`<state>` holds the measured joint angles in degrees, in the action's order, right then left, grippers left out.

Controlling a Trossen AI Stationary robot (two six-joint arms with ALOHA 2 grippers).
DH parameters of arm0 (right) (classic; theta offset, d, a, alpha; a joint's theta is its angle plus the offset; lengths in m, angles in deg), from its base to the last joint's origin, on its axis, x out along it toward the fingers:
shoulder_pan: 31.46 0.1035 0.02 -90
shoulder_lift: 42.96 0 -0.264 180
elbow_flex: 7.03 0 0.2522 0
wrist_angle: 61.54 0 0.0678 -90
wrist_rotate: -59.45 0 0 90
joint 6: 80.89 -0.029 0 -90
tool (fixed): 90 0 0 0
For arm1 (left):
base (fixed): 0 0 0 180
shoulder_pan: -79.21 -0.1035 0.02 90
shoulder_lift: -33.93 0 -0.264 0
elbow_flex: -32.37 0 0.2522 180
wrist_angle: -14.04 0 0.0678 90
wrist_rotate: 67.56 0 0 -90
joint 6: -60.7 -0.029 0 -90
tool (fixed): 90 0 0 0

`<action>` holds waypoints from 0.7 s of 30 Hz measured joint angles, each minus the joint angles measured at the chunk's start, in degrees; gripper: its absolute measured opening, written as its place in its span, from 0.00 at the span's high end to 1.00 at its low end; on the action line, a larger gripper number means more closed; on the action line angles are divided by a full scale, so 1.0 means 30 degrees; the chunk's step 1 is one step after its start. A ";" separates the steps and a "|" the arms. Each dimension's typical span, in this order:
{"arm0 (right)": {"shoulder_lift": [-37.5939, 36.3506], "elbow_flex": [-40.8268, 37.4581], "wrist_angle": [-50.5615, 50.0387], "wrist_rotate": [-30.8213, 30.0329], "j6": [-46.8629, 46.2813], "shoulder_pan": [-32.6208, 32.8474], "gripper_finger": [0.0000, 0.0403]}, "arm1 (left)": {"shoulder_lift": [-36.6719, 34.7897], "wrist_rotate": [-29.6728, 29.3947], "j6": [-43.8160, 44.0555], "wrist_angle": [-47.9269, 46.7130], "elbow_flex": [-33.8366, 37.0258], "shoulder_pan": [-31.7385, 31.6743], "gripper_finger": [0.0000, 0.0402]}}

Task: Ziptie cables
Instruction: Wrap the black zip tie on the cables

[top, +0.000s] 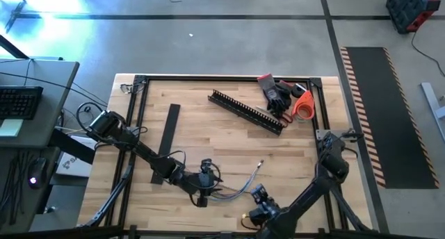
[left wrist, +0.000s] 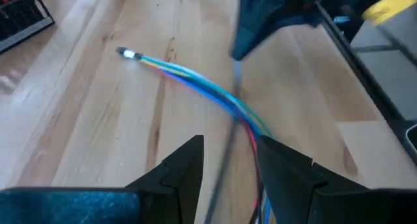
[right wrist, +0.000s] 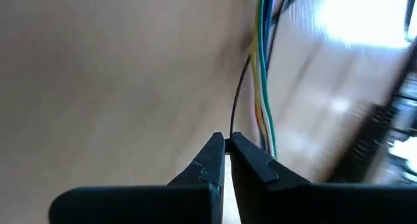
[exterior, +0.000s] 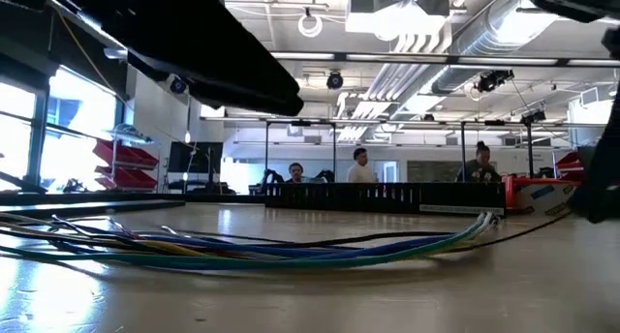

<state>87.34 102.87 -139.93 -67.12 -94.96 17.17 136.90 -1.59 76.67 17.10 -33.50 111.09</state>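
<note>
The wooden table (top: 229,145) carries the cables (top: 240,187) between the left gripper (top: 203,194) and right gripper (top: 259,195), with a flat black strip (top: 169,133) beside the left arm, and a comb-toothed channel (top: 247,112), gloves (top: 277,93) and orange tape roll (top: 303,105) lying well beyond both grippers.

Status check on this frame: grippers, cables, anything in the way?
Left gripper open over the cables. Right gripper shut on a thin black strand. Cables loose on the table, no ziptie seen on them.

Dark jointed arms, black wedge-shaped fingers (left wrist: 179,168)
</note>
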 joint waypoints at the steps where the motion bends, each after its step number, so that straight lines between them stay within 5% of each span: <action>1: 0.0018 0.0135 0.0578 0.0397 -0.0189 -0.0156 1.00 | -0.0043 -0.0312 0.0141 -0.0894 -0.0210 0.0128 0.69; 8: 0.0173 0.1933 0.1256 0.2551 -0.3986 -0.1450 1.00 | -0.0274 -0.2234 0.1250 -0.5828 -0.1831 0.1104 0.74; 14: 0.0285 0.3329 0.0796 0.4022 -0.7614 -0.1899 1.00 | -0.0181 -0.2641 0.2195 -0.5950 -0.2004 0.1597 0.79; 21: 0.0393 0.3819 -0.3378 0.4153 -1.3669 -0.2310 1.00 | 0.0217 -0.3338 0.3725 -0.5744 -0.1971 0.1769 0.83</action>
<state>88.52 114.32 -150.06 -54.66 -135.97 10.24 137.55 -11.61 87.85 -0.13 -39.41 116.40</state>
